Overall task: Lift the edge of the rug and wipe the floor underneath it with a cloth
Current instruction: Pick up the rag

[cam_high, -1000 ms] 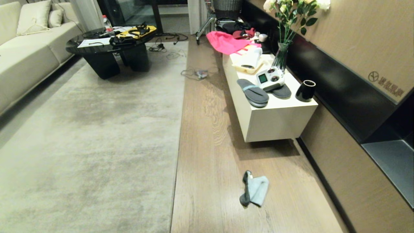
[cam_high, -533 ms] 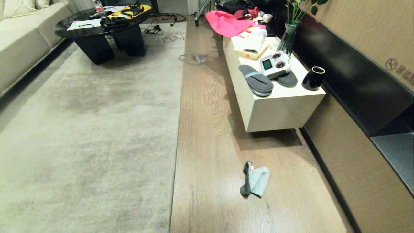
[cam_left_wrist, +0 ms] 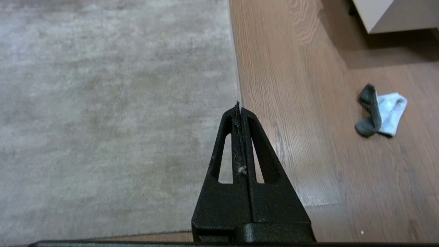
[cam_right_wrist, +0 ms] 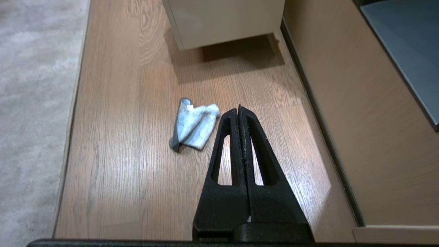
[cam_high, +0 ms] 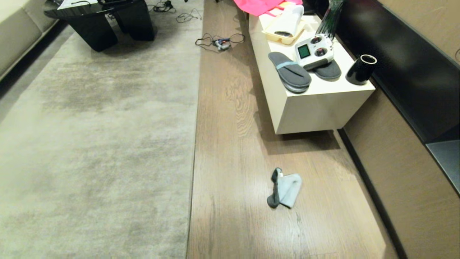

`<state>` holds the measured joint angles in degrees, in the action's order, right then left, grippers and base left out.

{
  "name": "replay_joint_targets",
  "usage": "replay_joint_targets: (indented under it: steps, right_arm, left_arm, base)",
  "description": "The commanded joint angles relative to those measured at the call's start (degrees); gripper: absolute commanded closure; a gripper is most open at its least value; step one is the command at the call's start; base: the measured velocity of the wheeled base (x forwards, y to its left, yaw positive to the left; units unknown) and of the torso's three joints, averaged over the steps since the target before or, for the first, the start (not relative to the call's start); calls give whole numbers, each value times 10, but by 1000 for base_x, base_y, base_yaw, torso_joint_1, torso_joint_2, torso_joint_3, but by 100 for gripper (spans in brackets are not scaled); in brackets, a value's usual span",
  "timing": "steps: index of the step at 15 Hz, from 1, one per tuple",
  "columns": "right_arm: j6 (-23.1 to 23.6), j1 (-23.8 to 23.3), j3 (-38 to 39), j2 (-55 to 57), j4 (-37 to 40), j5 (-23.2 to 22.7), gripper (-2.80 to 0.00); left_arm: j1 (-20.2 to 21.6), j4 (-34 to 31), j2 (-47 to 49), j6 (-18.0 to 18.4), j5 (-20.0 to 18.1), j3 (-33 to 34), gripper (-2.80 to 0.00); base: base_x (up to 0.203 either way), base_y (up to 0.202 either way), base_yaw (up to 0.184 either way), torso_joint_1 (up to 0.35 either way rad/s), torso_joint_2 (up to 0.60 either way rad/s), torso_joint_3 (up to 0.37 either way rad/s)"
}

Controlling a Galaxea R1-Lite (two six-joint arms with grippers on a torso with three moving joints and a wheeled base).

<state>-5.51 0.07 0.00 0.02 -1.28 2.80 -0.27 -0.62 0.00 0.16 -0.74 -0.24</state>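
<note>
The rug edge (cam_high: 194, 144) runs straight down the head view, flat on the floor (cam_high: 233, 180); the pale mottled rug lies to its left. The cloth (cam_high: 284, 187), dark grey and pale blue, lies crumpled on the planks right of the rug. Neither arm shows in the head view. My left gripper (cam_left_wrist: 239, 107) is shut and empty, hanging above the rug edge (cam_left_wrist: 236, 82), with the cloth (cam_left_wrist: 380, 110) well off to one side. My right gripper (cam_right_wrist: 239, 109) is shut and empty above the floor (cam_right_wrist: 137, 154), just beside the cloth (cam_right_wrist: 193, 127).
A cream low cabinet (cam_high: 312, 108) stands right of the plank strip, bearing slippers (cam_high: 289, 73), a remote controller (cam_high: 313, 52) and a black cup (cam_high: 360, 69). A brown wall panel (cam_high: 395, 187) bounds the right. Cables (cam_high: 219, 41) lie on the floor far ahead; a black table (cam_high: 104, 21) stands on the rug.
The whole head view has tilted downward: sofa, flowers and table top have partly slid out of the top. The cloth, rug and grippers themselves have not moved.
</note>
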Motion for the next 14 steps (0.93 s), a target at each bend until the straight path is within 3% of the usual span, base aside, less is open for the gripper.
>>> replay_joint_targets:
  steps: [1, 14]
  right_arm:
    - [0, 0, 0, 1, 0, 0, 0]
    - [0, 0, 0, 1, 0, 0, 0]
  left_arm:
    - [0, -1, 1, 0, 0, 0, 0]
    - [0, -2, 1, -15, 6, -1, 0]
  base:
    - [0, 0, 0, 4, 4, -197]
    - [0, 0, 0, 3, 4, -192]
